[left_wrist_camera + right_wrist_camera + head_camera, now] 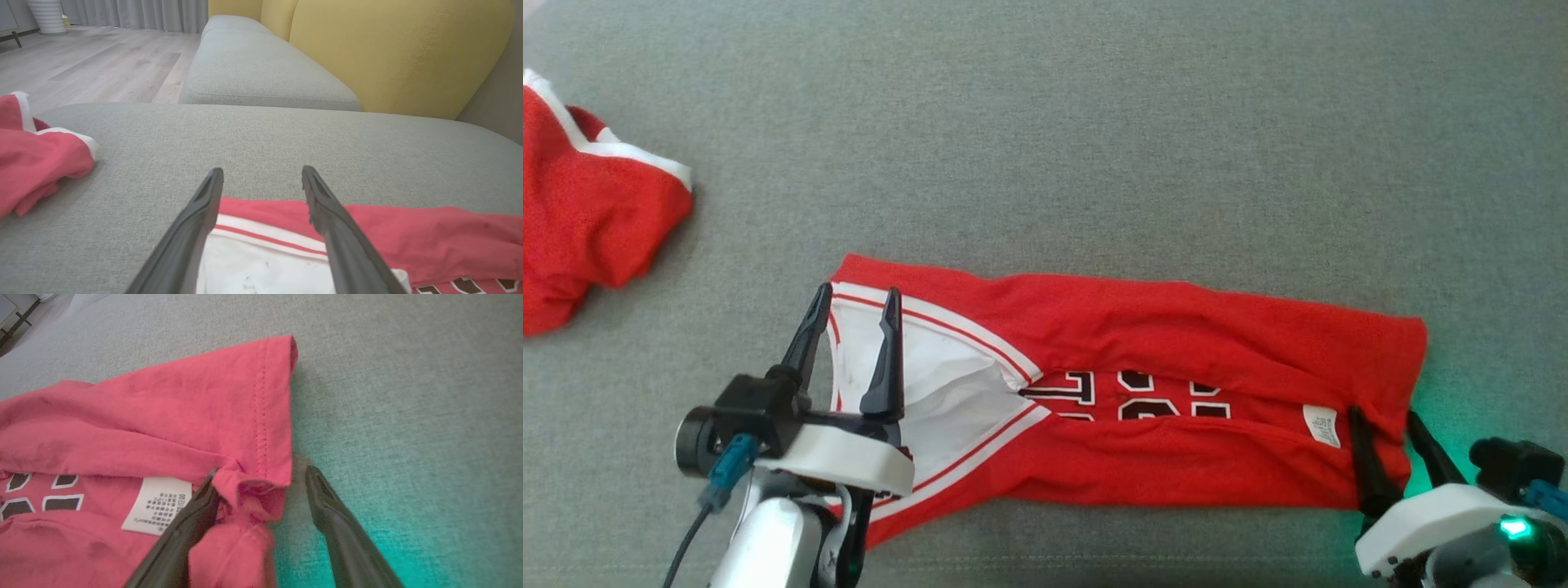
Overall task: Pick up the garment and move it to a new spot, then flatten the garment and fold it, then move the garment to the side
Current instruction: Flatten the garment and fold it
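The garment is a red jersey with white trim and dark lettering, folded into a long strip across the grey cushion. My left gripper stands open over its white-trimmed end, fingers spread above the white inner cloth. In the left wrist view the left gripper has nothing between its fingers, and the garment runs off to the right. My right gripper is open at the hem end. In the right wrist view the right gripper straddles a bunched corner of the garment next to a white label.
A second red garment with white trim lies crumpled at the far left of the cushion, also seen as a red heap. A yellow sofa back rises beyond the cushion, and wooden floor lies past its edge.
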{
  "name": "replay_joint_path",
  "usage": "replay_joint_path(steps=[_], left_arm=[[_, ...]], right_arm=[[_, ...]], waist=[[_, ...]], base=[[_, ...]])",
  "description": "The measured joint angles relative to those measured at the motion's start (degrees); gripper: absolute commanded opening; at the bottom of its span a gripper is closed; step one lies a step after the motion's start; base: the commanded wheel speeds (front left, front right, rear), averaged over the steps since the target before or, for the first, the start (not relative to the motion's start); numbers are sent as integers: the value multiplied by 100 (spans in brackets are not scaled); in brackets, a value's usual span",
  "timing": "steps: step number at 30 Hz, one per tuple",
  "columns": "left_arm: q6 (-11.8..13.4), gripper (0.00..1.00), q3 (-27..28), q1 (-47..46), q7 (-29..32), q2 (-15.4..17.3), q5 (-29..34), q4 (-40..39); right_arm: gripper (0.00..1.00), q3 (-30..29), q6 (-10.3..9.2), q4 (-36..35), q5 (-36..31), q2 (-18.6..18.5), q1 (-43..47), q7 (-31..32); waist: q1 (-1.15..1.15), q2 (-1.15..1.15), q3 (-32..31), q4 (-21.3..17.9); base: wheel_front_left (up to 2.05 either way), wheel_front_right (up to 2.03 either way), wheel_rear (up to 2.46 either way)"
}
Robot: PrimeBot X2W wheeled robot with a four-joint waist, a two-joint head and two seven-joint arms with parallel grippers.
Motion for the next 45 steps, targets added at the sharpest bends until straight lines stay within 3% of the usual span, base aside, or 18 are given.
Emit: replay_joint_path(steps=[1, 2, 4, 16, 32, 37, 45], left_arm=[[-1, 100, 0, -1, -5, 1, 0, 5], [-1, 100, -1, -5, -4, 2, 0, 10], [-1, 100, -2, -30, -5, 8, -1, 11], [5, 100, 1, -140, -23, 45, -2, 5], [58, 100, 7, -137, -58, 42, -48, -24], [58, 100, 24, -133, -92, 42, -119, 8], [57, 100, 8, -104, -97, 32, -120, 18]], right_arm=[[100, 16, 0, 37, 24, 0, -29, -12], [84, 32, 0, 87, 42, -2, -57, -34], [0, 45, 0, 130, 44, -8, -88, -67], [0, 153, 2, 333, 223, 29, -205, -614], [0, -1405, 1, -536, -593, 46, -569, -9], [0, -845, 1, -1427, -621, 41, -672, 332], [0, 964, 1, -2267, 25, 16, -690, 795]], waist=[[0, 0, 10, -9], [0, 0, 19, -12], [0, 0, 36, -16], [0, 0, 31, -76], [0, 0, -24, -49], [0, 0, -160, -86], [0, 0, -403, -112]], base=[[0, 0, 0], [0, 0, 0], [0, 0, 0], [0, 0, 0], [0, 0, 0], [0, 0, 0], [0, 0, 0]])
